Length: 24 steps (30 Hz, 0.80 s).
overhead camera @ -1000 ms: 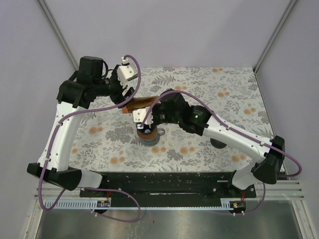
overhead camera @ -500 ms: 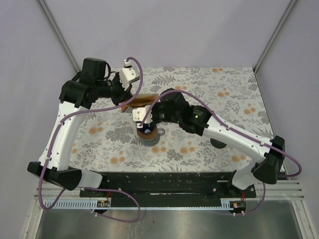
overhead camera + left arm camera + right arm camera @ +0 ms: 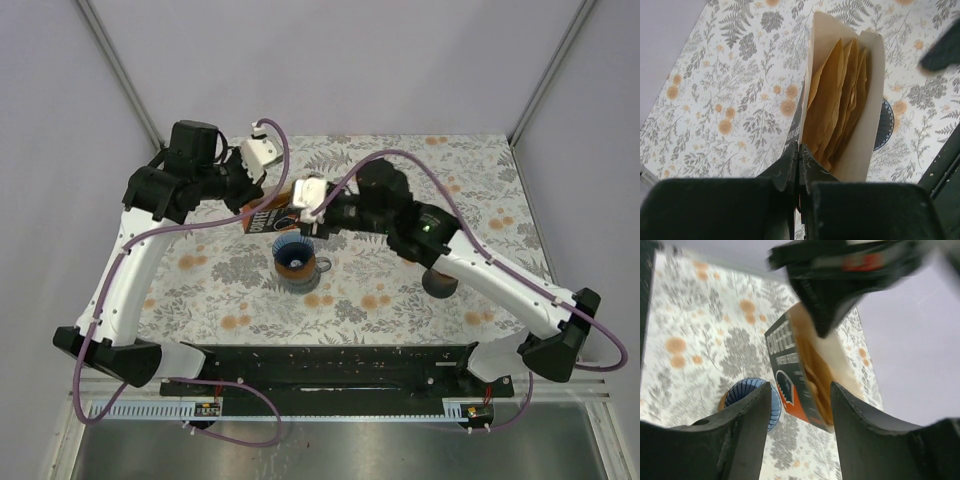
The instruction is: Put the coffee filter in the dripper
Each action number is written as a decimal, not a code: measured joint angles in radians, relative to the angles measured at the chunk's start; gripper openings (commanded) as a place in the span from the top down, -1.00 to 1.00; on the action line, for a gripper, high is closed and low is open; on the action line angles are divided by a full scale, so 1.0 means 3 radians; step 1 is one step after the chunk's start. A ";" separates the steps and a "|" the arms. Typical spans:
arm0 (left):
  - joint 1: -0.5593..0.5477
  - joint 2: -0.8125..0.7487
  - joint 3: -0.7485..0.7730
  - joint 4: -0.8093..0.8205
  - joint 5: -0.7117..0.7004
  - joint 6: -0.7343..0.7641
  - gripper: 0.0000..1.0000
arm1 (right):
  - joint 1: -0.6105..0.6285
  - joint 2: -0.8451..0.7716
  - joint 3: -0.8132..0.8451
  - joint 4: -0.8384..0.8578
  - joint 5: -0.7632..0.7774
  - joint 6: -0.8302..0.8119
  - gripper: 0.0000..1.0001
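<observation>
An open box of brown coffee filters (image 3: 840, 100) hangs tilted above the table, its mouth toward the right arm. My left gripper (image 3: 800, 147) is shut on the box's side wall (image 3: 268, 220). My right gripper (image 3: 800, 387) is open, its fingers on either side of the box's (image 3: 795, 375) open end with nothing gripped. From above, the right gripper (image 3: 298, 222) sits just right of the box. The blue ribbed dripper (image 3: 297, 260) stands on the table below both grippers. It also shows as the dripper (image 3: 752, 400) under my right fingers and the dripper (image 3: 885, 125) behind the box.
A floral cloth (image 3: 450, 200) covers the table. A small brown round object (image 3: 440, 283) lies under the right forearm. Purple cables loop over both arms. The left gripper (image 3: 840, 270) fills the top of the right wrist view.
My left gripper closed on the box. My right gripper opened, let go of the box and rose.
</observation>
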State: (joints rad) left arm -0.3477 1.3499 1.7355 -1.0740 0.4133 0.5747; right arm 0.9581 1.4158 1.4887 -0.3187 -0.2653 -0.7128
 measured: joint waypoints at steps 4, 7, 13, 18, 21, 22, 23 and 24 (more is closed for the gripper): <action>-0.0076 -0.0065 -0.0130 0.0038 -0.0205 0.0065 1.00 | -0.0393 -0.0116 0.0156 0.0034 -0.0416 0.0502 0.06; -0.0179 -0.0136 -0.0211 0.0045 -0.0435 0.0179 1.00 | -0.0528 -0.0111 0.0304 -0.0018 -0.0512 0.0745 0.15; -0.0402 -0.0264 -0.0278 -0.0006 -0.0839 0.0416 1.00 | -0.0511 0.0022 0.0500 -0.0173 -0.0642 0.0987 0.22; -0.0455 -0.0441 -0.0413 -0.0011 -0.1113 0.0633 1.00 | -0.0511 0.0034 0.0380 -0.0181 -0.0641 0.1080 0.31; -0.0529 -0.0580 -0.0427 0.0022 -0.1202 0.0773 1.00 | -0.0495 0.0034 0.0315 -0.0178 -0.0637 0.1094 0.39; -0.0567 -0.0626 -0.0427 0.0039 -0.1213 0.0807 1.00 | -0.0478 0.0034 0.0294 -0.0175 -0.0621 0.1099 0.41; -0.0614 -0.0671 -0.0429 0.0062 -0.1221 0.0841 1.00 | -0.0444 0.0034 0.0278 -0.0178 -0.0586 0.1102 0.41; -0.0656 -0.0707 -0.0432 0.0085 -0.1231 0.0868 1.00 | -0.0398 0.0036 0.0270 -0.0179 -0.0532 0.1106 0.41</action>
State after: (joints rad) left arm -0.5446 1.1378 1.6058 -1.0485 0.0441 0.8352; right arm 0.8387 1.4265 1.5696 -0.3725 -0.4248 -0.3809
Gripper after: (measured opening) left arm 0.024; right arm 0.304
